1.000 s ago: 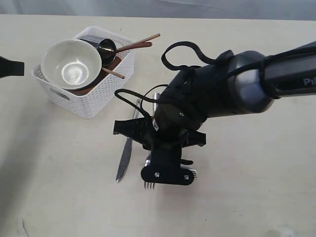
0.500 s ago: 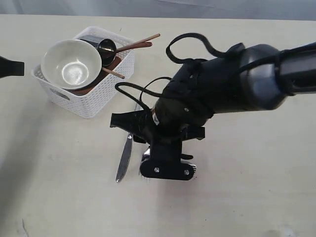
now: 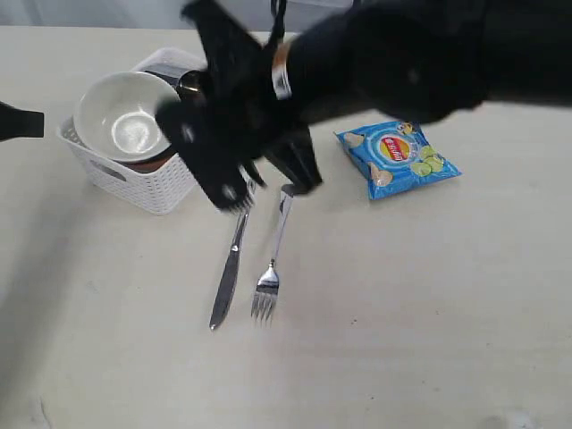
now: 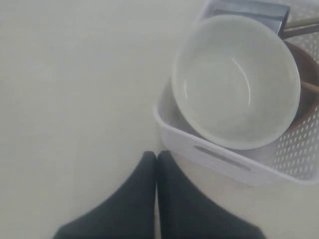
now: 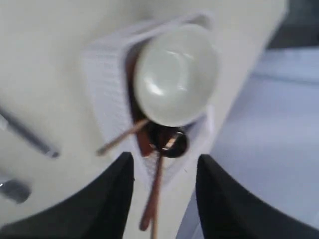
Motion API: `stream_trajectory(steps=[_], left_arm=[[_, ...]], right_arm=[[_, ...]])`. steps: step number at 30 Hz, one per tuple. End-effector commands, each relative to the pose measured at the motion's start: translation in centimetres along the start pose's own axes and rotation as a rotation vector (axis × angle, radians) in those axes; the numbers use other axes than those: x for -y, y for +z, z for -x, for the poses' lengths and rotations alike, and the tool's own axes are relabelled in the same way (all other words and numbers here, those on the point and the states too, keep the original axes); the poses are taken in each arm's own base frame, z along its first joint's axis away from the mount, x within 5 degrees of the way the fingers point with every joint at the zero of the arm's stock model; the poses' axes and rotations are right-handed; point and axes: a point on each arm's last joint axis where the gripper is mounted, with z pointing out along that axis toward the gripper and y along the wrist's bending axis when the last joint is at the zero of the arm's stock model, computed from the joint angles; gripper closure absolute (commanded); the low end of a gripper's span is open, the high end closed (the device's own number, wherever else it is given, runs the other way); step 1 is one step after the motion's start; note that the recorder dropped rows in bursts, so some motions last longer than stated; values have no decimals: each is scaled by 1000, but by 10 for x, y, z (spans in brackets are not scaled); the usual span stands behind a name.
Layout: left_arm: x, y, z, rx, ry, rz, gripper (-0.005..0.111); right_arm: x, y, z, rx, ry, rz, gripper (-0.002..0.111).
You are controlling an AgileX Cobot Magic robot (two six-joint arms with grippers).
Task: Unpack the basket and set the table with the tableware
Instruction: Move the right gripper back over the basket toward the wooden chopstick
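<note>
Basket (image 3: 152, 183) stands just beside the blurred right gripper (image 3: 259, 174), the cream bowl (image 3: 125, 116) inside it; knife (image 3: 228, 268) and fork (image 3: 268, 277) lie side by side on the table (image 3: 429, 313) right by that gripper, the blue chip bag (image 3: 398, 156) on its other side. Left wrist view: the left gripper (image 4: 157, 159), pressed together, points at the basket's handle wall, near it. Right wrist view: the right gripper is partly open, basket ahead of it, wooden spoon (image 5: 155, 194) jutting toward the gap.

left gripper (image 4: 157, 156) closed, right gripper (image 5: 164, 162) parted
</note>
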Motion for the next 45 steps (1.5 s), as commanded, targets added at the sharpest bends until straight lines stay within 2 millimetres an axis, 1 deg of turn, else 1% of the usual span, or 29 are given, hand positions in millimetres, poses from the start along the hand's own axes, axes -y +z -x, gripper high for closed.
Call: stream_trajectory(steps=[1, 2, 4, 6, 8, 10, 13, 15, 17, 20, 22, 24, 28, 32, 38, 45], left_arm=[[-1, -1, -2, -7, -6, 1, 107], [-1, -1, -2, -7, -6, 1, 107], [-1, -1, -2, -7, -6, 1, 107], [-1, -1, -2, -7, -6, 1, 107], [-1, -1, -2, -7, -6, 1, 107], [-1, -1, -2, -7, -6, 1, 107], [-1, -1, -2, -7, -6, 1, 107], [-1, -1, -2, -10, -6, 1, 107], [-1, -1, -2, -12, -6, 1, 107], [-1, -1, -2, -12, -6, 1, 107], [-1, -1, -2, -12, -6, 1, 107], [-1, -1, -2, -12, -6, 1, 107], [-1, -1, -2, -12, -6, 1, 107], [-1, -1, -2, -12, -6, 1, 107], [-1, -1, -2, -12, -6, 1, 107], [-1, -1, -2, -12, 2, 1, 107]], right_arm=[[61, -7, -31, -15, 584, -181, 68], [70, -5, -40, -43, 683, -165, 68], [77, -1, -53, -109, 834, -70, 68], [80, 10, -60, -142, 977, 63, 68], [83, 19, -58, -139, 1072, 229, 68], [88, 27, -52, -125, 1114, 340, 68], [88, 46, -40, -157, 1169, 465, 68], [88, 67, -33, -175, 1179, 466, 68], [84, 85, -28, -234, 1188, 449, 68], [76, 105, -23, -327, 1191, 422, 68], [69, 114, -19, -364, 1189, 422, 68], [66, 118, -14, -374, 1201, 429, 68], [65, 119, -8, -376, 1215, 431, 68], [63, 121, -9, -385, 1216, 432, 68], [53, 127, -14, -441, 1192, 438, 68], [52, 128, -14, -441, 1197, 443, 68]])
